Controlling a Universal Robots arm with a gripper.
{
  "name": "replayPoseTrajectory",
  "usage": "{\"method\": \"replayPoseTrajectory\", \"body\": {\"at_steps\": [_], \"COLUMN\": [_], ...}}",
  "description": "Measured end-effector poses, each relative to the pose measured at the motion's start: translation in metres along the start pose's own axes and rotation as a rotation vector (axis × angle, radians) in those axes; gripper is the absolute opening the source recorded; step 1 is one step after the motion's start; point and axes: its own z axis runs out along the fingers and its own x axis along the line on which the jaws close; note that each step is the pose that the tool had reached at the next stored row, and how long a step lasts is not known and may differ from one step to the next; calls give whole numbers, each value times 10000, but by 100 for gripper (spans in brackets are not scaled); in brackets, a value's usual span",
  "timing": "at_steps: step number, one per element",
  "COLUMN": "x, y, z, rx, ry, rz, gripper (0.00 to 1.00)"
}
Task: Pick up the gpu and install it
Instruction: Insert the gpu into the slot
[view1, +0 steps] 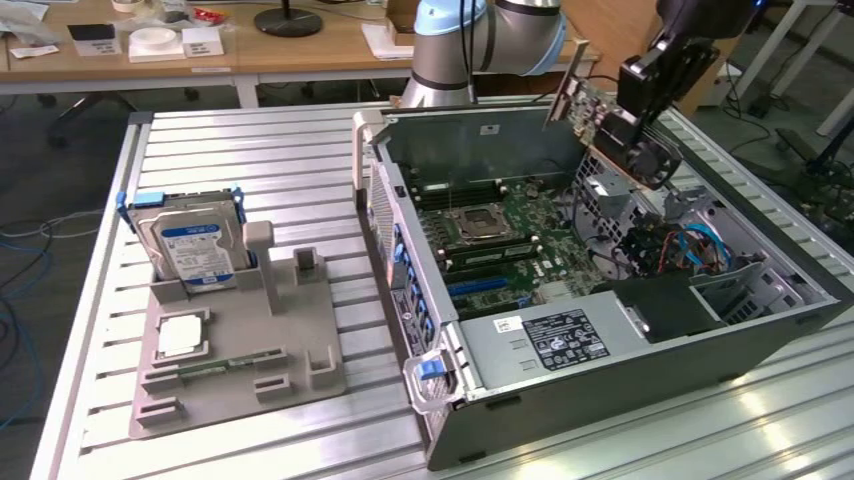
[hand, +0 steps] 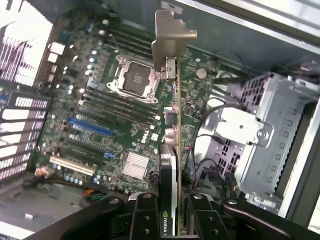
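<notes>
Your gripper (view1: 647, 100) is clamping tight on the gpu (view1: 603, 128), holding it up in the air over the open computer case (view1: 747, 330) on the counter (view1: 267, 150) (pale bracket (hand: 170, 40) at the end away from the grip). It's hanging edge-on above the motherboard (hand: 100, 125), not touching it.

Wrist view: gpu (hand: 171, 120) seen edge-on, board faces not readable. Near end hidden between fingers (hand: 145, 215) of gripper (hand: 171, 212). Gripper body cut off by frame edge. Exterior view: arm (view1: 483, 35) cut off at top edge. Print on hard drive (view1: 191, 245) label and power supply (view1: 561, 335) label too small to read.
</notes>
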Motion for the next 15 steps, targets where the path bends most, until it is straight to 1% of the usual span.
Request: {"method": "replayPoseTrajectory", "body": {"at_steps": [15], "x": [0], "y": [0], "z": [3], "rx": [-37], "ry": [139], "rz": [-2720], "gripper": [27]}}
